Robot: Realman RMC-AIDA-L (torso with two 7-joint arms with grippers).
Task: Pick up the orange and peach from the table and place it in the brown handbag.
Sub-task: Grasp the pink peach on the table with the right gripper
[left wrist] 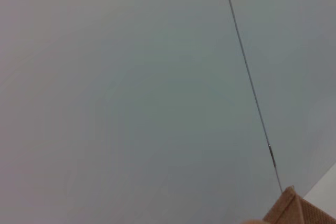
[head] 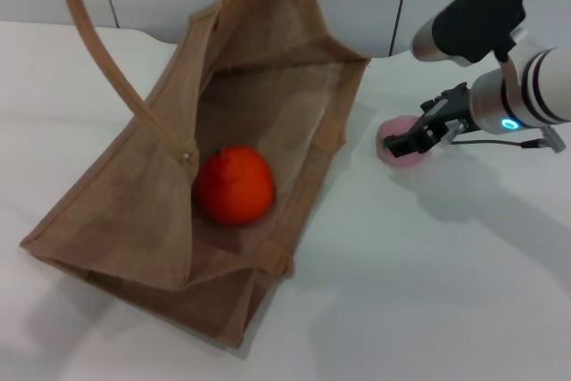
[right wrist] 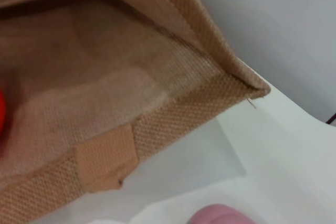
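Inside woven jute brown handbag, round glossy orange, right end effector on peach

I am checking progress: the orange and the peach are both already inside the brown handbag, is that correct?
Only the orange lies inside the brown handbag. The head view shows the peach on the table, outside the handbag, at the right end effector.

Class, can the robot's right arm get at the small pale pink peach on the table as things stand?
Probably yes: the right claw is already at the small pale pink peach, beside the brown woven handbag, with nothing between them.
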